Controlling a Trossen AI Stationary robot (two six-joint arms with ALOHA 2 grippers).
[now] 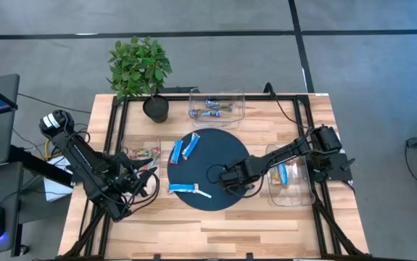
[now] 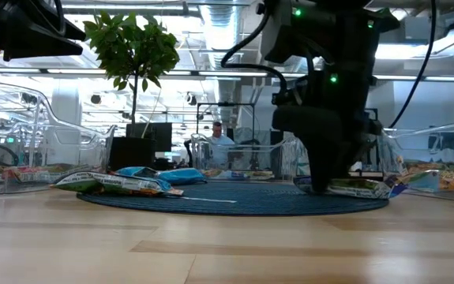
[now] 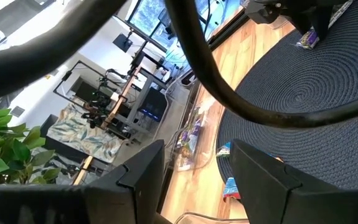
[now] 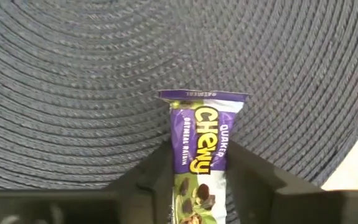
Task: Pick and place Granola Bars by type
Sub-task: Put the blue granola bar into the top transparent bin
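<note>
From the high view, our right gripper (image 1: pixel 226 176) sits low on the round dark woven mat (image 1: pixel 223 148), around 4 o'clock from its centre. The left gripper (image 1: pixel 137 181) waits off the mat at 9 o'clock. Two blue-and-white bars (image 1: pixel 183 148) lie at 10 o'clock on the mat, another blue one (image 1: pixel 183 188) at 7 with a thin white stick (image 1: pixel 203 193) just beside it. Clear plastic bins (image 1: pixel 217 106) stand around the mat.

In the low view the right arm stands planted over a glossy green-and-purple granola bar (image 2: pixel 361 187) flat on the mat edge.

The left wrist view shows that arm's fingers (image 3: pixel 142 174) apart, nothing between.

The right wrist view is what matters: the bar (image 4: pixel 200 149) runs lengthwise straight out between the fingers (image 4: pixel 150 177), which flank its long sides. We'd say they're closing, but whether it's clamped yet, we can't tell. Nothing blocks a lift.
</note>
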